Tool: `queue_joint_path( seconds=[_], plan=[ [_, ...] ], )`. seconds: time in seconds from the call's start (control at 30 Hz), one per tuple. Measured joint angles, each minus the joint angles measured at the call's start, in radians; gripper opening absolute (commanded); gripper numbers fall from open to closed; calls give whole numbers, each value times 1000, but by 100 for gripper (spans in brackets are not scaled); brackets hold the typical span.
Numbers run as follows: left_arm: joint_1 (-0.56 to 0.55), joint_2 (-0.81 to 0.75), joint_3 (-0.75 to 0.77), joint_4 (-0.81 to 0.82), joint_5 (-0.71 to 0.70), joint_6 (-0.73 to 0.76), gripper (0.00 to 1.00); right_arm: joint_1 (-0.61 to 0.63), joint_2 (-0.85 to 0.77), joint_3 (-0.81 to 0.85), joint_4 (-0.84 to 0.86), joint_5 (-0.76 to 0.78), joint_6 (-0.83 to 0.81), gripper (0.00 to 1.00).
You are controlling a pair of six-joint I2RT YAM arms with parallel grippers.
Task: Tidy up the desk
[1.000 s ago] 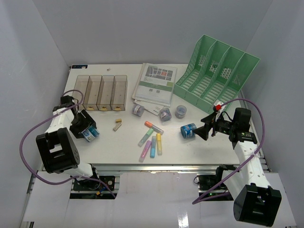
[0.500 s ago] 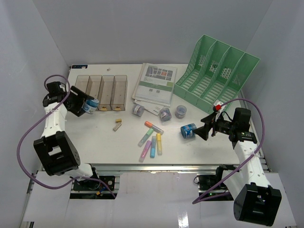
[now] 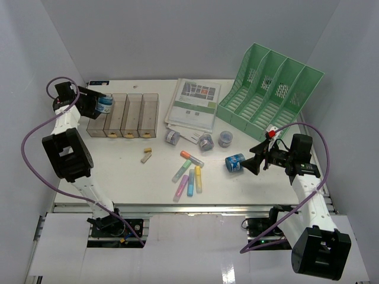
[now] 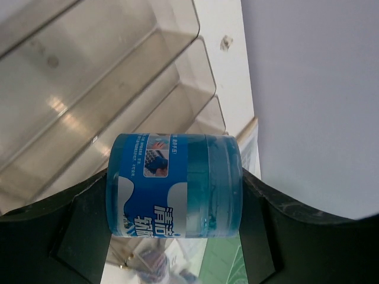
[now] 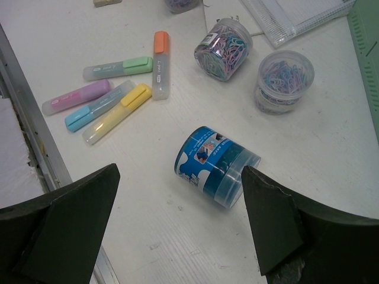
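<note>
On the white desk, my left gripper is shut on a blue labelled jar, gripped across its ends and held above the left end of the clear smoky tray. The tray's compartments show behind the jar. A second blue jar lies on its side at the right. My right gripper stands open just right of it. In the right wrist view that jar lies beyond the spread fingertips, untouched.
A green file rack stands at the back right, with booklets beside it. Three small jars of paper clips sit mid-desk. Several highlighters lie near the front, and a small beige piece lies left of them.
My left arm has carried the blue jar from the front left of the desk up and back to above the tray's left end. The right arm has not moved.
</note>
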Motion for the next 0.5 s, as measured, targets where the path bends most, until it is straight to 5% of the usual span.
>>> queue_joint_path(
  seconds=[0.33, 0.5],
  plan=[
    [0, 159, 221, -29, -82, 19, 17, 0, 13, 0, 0, -4, -2, 90],
    [0, 254, 338, -69, -90, 46, 56, 0, 22, 0, 0, -4, -8, 90]
  ],
)
